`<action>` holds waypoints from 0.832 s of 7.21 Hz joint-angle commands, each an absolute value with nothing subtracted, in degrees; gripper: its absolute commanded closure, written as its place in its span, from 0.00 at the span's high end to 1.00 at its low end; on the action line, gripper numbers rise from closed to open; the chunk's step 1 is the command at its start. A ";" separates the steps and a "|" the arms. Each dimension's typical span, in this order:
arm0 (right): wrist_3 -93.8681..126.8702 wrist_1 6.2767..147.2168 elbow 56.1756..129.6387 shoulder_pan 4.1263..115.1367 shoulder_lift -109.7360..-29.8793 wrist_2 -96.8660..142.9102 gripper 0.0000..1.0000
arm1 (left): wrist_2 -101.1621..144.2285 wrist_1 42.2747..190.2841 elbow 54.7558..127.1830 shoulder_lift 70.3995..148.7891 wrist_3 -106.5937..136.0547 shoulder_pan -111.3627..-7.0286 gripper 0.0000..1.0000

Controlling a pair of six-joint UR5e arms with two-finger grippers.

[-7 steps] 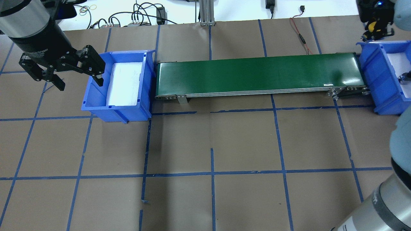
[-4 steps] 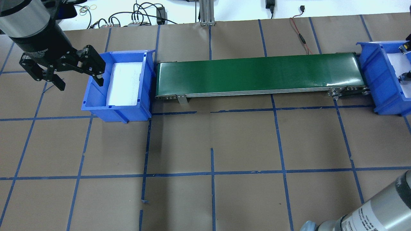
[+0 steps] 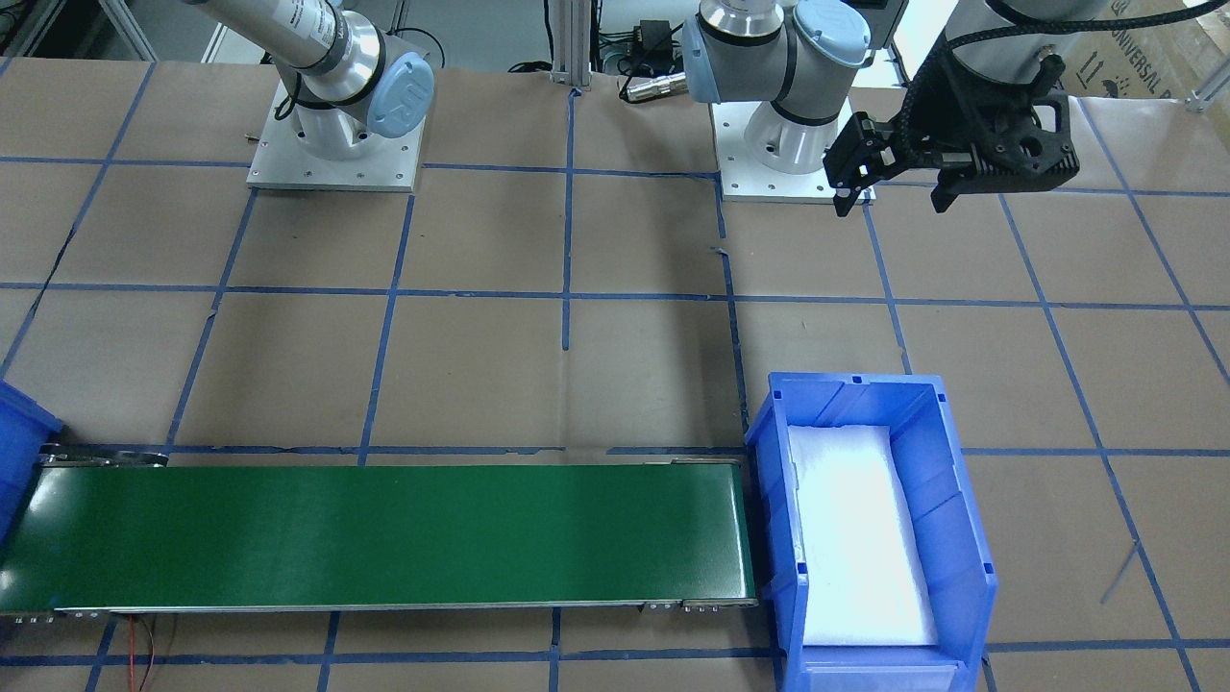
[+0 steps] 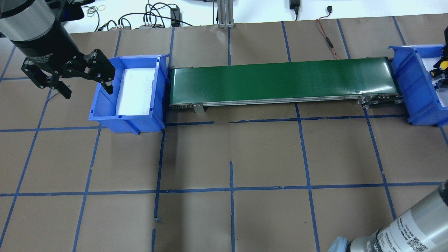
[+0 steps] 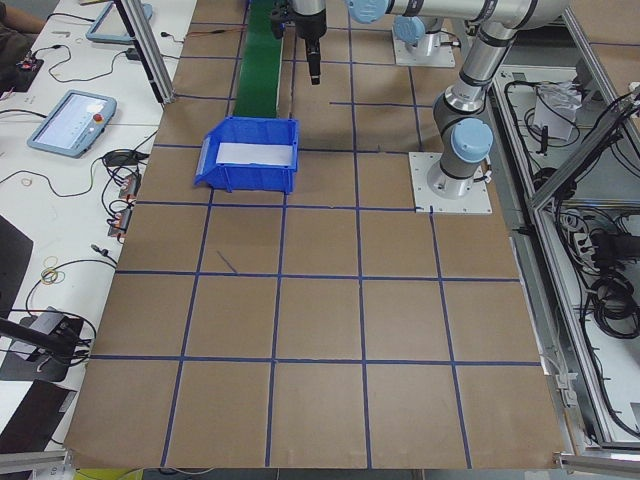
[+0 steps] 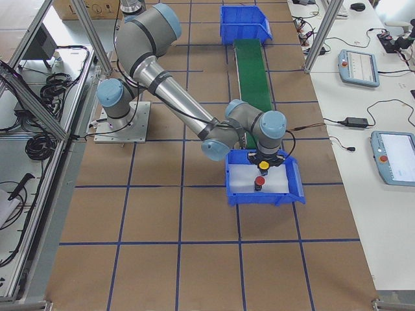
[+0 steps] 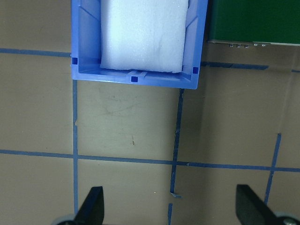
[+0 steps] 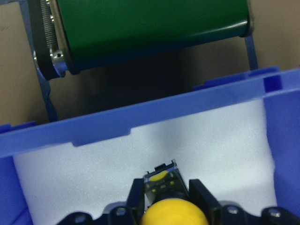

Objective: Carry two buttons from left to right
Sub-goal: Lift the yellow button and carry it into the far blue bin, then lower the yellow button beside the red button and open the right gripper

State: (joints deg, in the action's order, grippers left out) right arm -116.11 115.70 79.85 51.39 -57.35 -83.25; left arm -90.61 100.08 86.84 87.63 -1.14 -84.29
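Since second ago my right fingers (image 8: 136, 196) lowered into right bin (image 8: 140, 123), clenched on yellow button (image 8: 172, 214) over foam (image 8: 225, 140). Red button (image 6: 259, 181) lies there already. Button light, rigid; square base grips best. Left fingers (image 7: 93, 206) spread, empty.

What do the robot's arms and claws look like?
The left arm and right arm are silver tubes with round light-blue joint caps. The right arm carries small black print and a square code label. The left claw is black, with two linked fingers, white lettering on its body and a black braided cable beside it. The right claw is black too.
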 commanded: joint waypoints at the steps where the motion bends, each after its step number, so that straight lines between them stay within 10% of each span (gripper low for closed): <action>1: -113.91 115.93 81.03 51.33 -56.08 -83.06 0.08 | -90.62 100.11 86.84 87.63 -1.14 -84.20 1.00; 5: -109.77 116.10 82.52 51.33 -56.07 -84.20 0.18 | -90.62 100.11 86.84 87.63 -1.14 -84.29 1.00; 6: -109.78 116.10 83.49 51.33 -56.16 -83.24 0.76 | -90.62 100.11 86.84 87.63 -1.14 -84.29 1.00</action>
State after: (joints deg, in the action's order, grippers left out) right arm -109.87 116.12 82.42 51.33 -56.04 -83.92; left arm -90.61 100.10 86.84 87.63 -1.14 -84.28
